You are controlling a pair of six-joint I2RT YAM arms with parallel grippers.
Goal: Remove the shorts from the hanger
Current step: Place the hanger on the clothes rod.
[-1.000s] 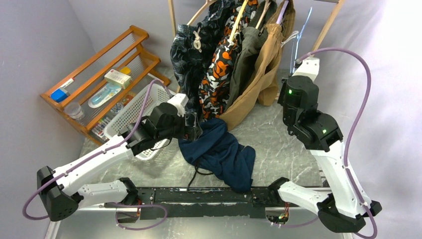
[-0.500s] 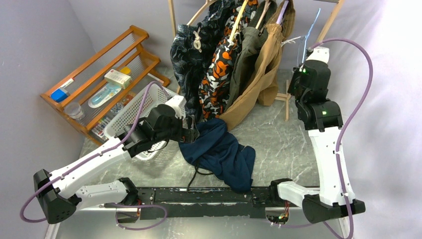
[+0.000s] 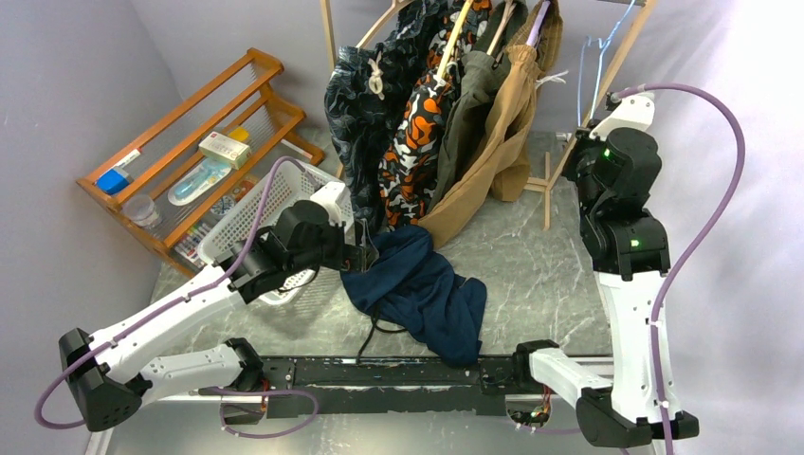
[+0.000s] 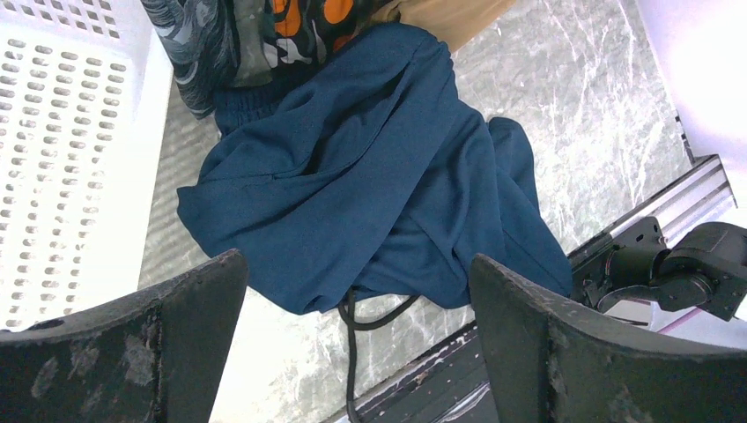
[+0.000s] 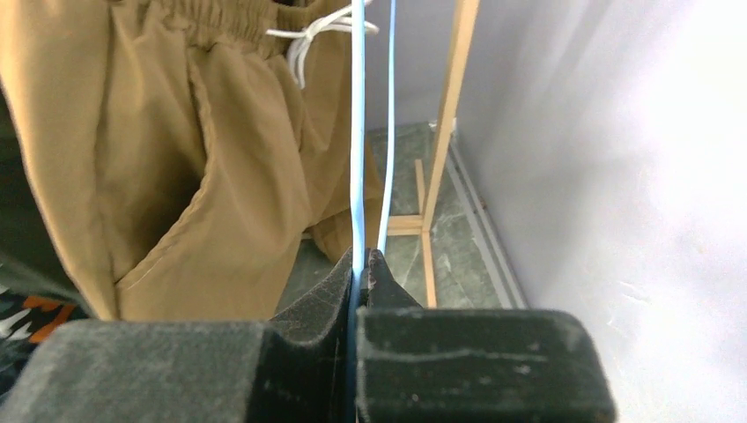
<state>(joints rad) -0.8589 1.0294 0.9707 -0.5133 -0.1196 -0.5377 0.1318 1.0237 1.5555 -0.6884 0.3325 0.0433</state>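
The navy shorts (image 3: pixel 417 289) lie heaped on the table (image 3: pixel 531 256), freed, beneath my released left pincer (image 4: pixel 357 269); my right pincer (image 5: pixel 361 263) is clenched on the bare blue hanger (image 5: pixel 358 132), which I judge needs parking before the tan shorts (image 5: pixel 176 159).
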